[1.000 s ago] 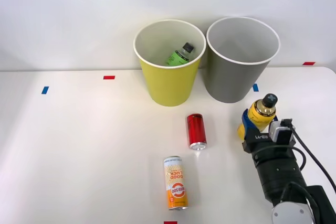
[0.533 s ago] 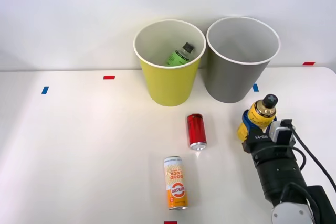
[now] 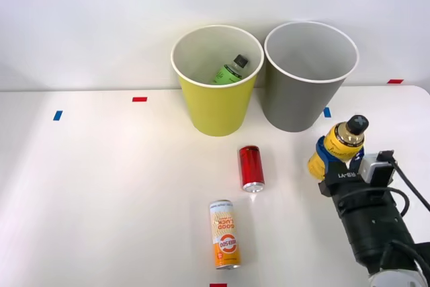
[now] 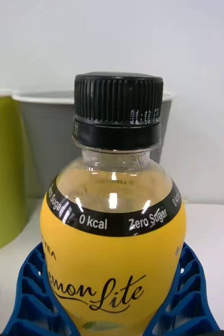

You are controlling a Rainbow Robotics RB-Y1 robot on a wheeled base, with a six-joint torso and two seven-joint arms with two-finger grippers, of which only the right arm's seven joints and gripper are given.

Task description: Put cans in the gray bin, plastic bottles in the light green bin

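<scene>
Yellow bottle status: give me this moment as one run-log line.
right gripper: shut on yellow bottle, upright | green-label bottle: in light green bin | gray bin: no cans visible inside | red can, orange can: lying on table

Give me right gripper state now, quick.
Right gripper: closed on the yellow lemon bottle, blue fingers pressed on both sides.

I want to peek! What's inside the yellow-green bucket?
A green-label bottle with a black cap leans against the white inside wall of the light green bin. The bin's front wall hides its bottom.
</scene>
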